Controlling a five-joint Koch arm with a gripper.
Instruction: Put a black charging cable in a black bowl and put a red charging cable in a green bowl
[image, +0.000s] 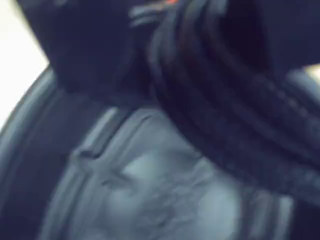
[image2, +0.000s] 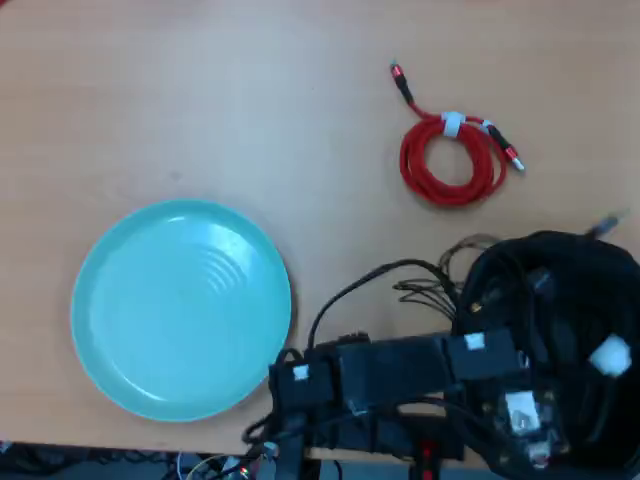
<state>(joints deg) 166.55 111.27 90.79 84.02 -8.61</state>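
The black bowl (image2: 560, 250) sits at the lower right of the overhead view, with my arm reaching over it. The black charging cable (image2: 545, 300) hangs into it, and its white tie (image2: 611, 356) shows at the right. In the blurred wrist view the cable's strands (image: 225, 115) run from between the jaws of my gripper (image: 200, 30) down over the bowl's inside (image: 150, 195). My gripper (image2: 528, 425) looks shut on the cable. The red charging cable (image2: 452, 160) lies coiled on the table above the bowl. The green bowl (image2: 180, 308) is empty at the left.
The wooden table (image2: 200, 100) spreads across the top of the overhead view. My arm's base and loose black wires (image2: 360, 290) lie between the two bowls near the front edge.
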